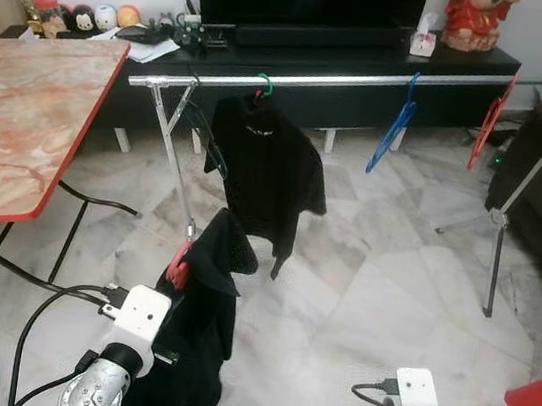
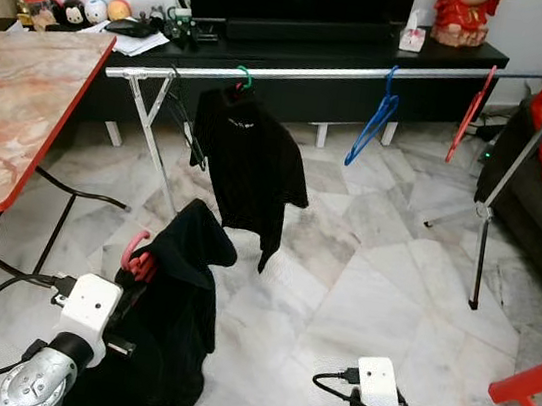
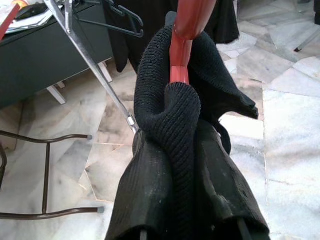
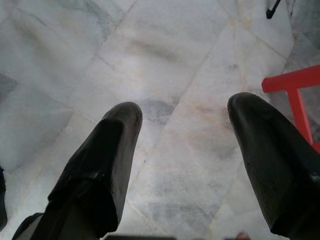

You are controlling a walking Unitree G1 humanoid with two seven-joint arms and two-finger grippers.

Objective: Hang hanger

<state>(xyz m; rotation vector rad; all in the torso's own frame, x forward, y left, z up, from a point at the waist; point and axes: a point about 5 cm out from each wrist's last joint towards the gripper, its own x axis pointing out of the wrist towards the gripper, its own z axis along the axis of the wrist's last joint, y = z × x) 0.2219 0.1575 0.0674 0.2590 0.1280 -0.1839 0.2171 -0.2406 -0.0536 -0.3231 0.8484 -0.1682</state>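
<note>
Red hanger [image 3: 186, 40] with black sweater [image 1: 198, 324] is clamped in left gripper [image 3: 187, 150], low before silver rail [image 1: 369, 81]. Right gripper [image 4: 184, 145] is held apart above floor [image 4: 175, 60].

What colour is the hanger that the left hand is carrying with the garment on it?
Red: the red plastic hanger pokes out of the black knitted garment, clearest in the left wrist view.

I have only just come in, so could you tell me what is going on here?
The robot's left hand is shut on a red hanger carrying a black garment, held low in front of the metal clothes rail. The rail already bears another black garment on a green hanger, plus an empty blue hanger and a red one. The right hand is open over the floor.
</note>
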